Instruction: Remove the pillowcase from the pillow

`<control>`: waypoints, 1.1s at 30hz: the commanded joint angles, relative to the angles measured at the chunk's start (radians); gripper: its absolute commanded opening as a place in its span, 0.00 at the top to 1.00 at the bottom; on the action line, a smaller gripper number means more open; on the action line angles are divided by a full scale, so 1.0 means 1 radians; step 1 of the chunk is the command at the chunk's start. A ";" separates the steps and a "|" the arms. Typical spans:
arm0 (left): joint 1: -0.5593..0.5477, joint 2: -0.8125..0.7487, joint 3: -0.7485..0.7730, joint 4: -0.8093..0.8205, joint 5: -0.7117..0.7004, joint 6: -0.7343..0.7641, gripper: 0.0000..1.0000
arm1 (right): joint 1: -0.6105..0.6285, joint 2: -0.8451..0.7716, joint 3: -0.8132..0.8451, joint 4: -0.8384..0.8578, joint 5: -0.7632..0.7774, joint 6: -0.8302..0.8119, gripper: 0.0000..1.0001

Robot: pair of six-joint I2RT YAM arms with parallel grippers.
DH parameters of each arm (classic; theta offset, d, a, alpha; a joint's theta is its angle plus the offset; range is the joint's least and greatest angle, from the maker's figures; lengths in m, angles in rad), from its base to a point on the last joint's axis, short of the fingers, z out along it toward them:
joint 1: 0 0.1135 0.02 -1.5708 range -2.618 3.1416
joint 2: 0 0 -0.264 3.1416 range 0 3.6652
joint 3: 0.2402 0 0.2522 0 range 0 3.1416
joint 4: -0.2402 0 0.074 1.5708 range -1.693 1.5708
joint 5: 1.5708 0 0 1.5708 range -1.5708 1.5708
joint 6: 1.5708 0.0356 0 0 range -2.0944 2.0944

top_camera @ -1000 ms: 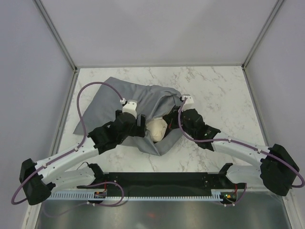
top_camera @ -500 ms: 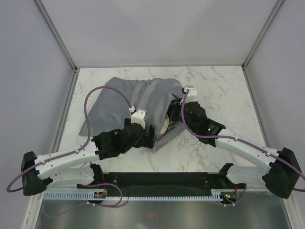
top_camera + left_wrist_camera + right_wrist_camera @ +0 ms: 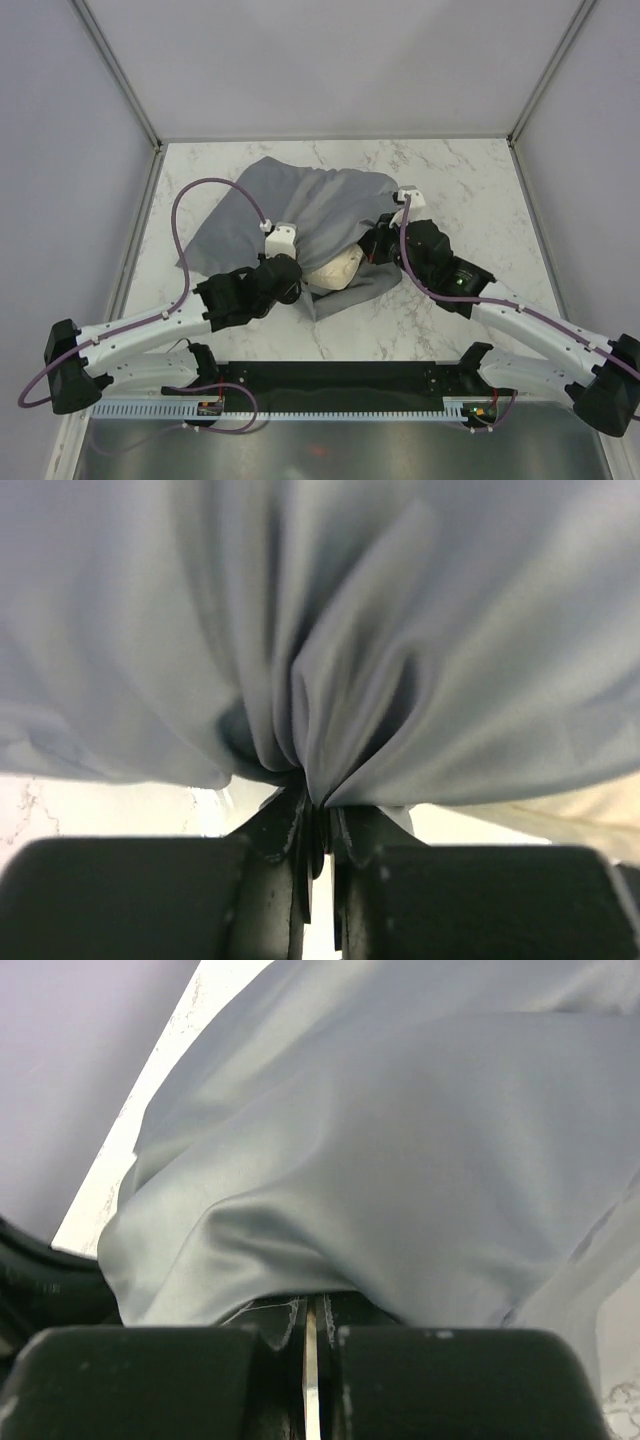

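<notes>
Start up close. In the left wrist view, the left pincer (image 3: 315,815) is squeezed tight on a fold of the grey pillowcase (image 3: 300,630). The cloth bunches into deep creases that all run down into the tips. Just to the right of the tips, a bit of the cream pillow (image 3: 590,815) peeks out from under the cloth. To the left of the tips there is a strip of white table (image 3: 100,805).

In the right wrist view, the right pincer (image 3: 310,1310) is pressed almost shut, with only a thin slit between its two halves. The stitched edge of the pillowcase (image 3: 400,1160) goes down into the tips and looks nipped there. Above the tips the cloth is smooth and puffy. This view shows only cloth, a sliver of table (image 3: 105,1185), and the wall (image 3: 60,1060) and a black bit of the robot off to the left.

Only the view from above shows both pincers at once. The pillow (image 3: 335,270) sits between them, and its cream end pokes out of the open mouth of the case. The left pincer (image 3: 300,290) is at its left side. The right pincer (image 3: 372,245) is at its right side, a little farther back. Past both pincers, the rest of the pillowcase (image 3: 290,200) lies rumpled across the marble table (image 3: 460,180).
</notes>
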 commanded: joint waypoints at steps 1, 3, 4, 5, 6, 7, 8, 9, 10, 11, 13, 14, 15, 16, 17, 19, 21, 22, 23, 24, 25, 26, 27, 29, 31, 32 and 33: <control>0.090 0.005 -0.007 0.006 -0.080 0.060 0.90 | -0.004 -0.109 -0.004 0.021 -0.009 -0.019 1.00; 0.144 0.007 -0.006 0.006 -0.060 0.072 0.91 | -0.004 -0.137 -0.014 -0.018 -0.007 -0.023 1.00; 0.158 0.007 -0.002 0.007 -0.055 0.078 0.92 | -0.003 -0.163 -0.017 -0.029 -0.007 -0.026 1.00; 0.170 0.008 0.002 0.007 -0.054 0.092 0.92 | -0.003 -0.177 -0.020 -0.042 -0.004 -0.024 1.00; 0.179 0.007 0.008 0.013 -0.051 0.103 0.92 | -0.004 -0.189 -0.025 -0.058 -0.006 -0.024 1.00; 0.193 0.010 0.022 0.018 -0.048 0.112 0.92 | -0.003 -0.210 -0.034 -0.067 -0.009 -0.024 1.00; 0.201 0.011 0.031 0.023 -0.046 0.132 0.92 | -0.004 -0.220 -0.039 -0.076 -0.013 -0.026 1.00; 0.205 0.017 0.053 0.024 -0.042 0.141 0.92 | -0.004 -0.229 -0.042 -0.089 -0.018 -0.027 1.00; 0.218 0.024 0.066 0.026 -0.031 0.149 0.91 | -0.004 -0.241 -0.053 -0.095 -0.024 -0.027 1.00; 0.224 0.046 0.080 0.030 -0.026 0.166 0.90 | -0.004 -0.246 -0.059 -0.098 -0.033 -0.029 1.00; 0.241 0.074 0.117 0.050 -0.013 0.199 0.88 | -0.003 -0.264 -0.082 -0.102 -0.045 -0.023 1.00; 0.250 0.117 0.128 0.061 -0.011 0.212 0.87 | -0.003 -0.270 -0.088 -0.101 -0.055 -0.020 1.00; 0.262 0.137 0.146 0.073 -0.008 0.224 0.86 | -0.003 -0.277 -0.094 -0.101 -0.078 -0.020 1.00; 0.292 0.164 0.155 0.082 0.016 0.235 0.85 | -0.003 -0.286 -0.103 -0.102 -0.085 -0.016 1.00; 0.310 0.207 0.166 0.105 0.027 0.259 0.82 | -0.004 -0.290 -0.106 -0.102 -0.095 -0.015 1.00; 0.358 0.260 0.189 0.127 0.059 0.278 0.77 | -0.004 -0.306 -0.117 -0.107 -0.115 -0.007 1.00; 0.389 0.325 0.209 0.162 0.102 0.307 0.62 | -0.004 -0.318 -0.126 -0.113 -0.127 -0.003 1.00; 0.406 0.346 0.218 0.170 0.141 0.315 0.52 | -0.004 -0.323 -0.129 -0.115 -0.128 0.002 1.00; 0.409 0.365 0.229 0.173 0.150 0.325 0.42 | -0.004 -0.324 -0.134 -0.116 -0.128 0.002 1.00; 0.411 0.388 0.247 0.171 0.155 0.329 0.32 | -0.004 -0.326 -0.137 -0.118 -0.130 0.003 1.00; 0.411 0.392 0.254 0.168 0.170 0.329 0.16 | -0.004 -0.327 -0.145 -0.119 -0.122 0.007 1.00; 0.411 0.386 0.258 0.167 0.181 0.327 0.11 | -0.004 -0.324 -0.148 -0.118 -0.118 0.007 1.00; 0.411 0.375 0.261 0.167 0.196 0.322 0.08 | -0.004 -0.323 -0.149 -0.119 -0.113 0.010 1.00; 0.409 0.315 0.255 0.167 0.251 0.312 0.00 | -0.004 -0.309 -0.154 -0.119 -0.093 0.014 1.00; 0.409 0.237 0.242 0.156 0.314 0.313 0.00 | -0.003 -0.289 -0.154 -0.112 -0.072 0.020 1.00; 0.409 0.210 0.238 0.149 0.335 0.316 0.00 | -0.004 -0.280 -0.151 -0.112 -0.066 0.022 1.00; 0.409 0.188 0.234 0.123 0.393 0.322 0.00 | -0.003 -0.261 -0.149 -0.096 -0.062 0.022 1.00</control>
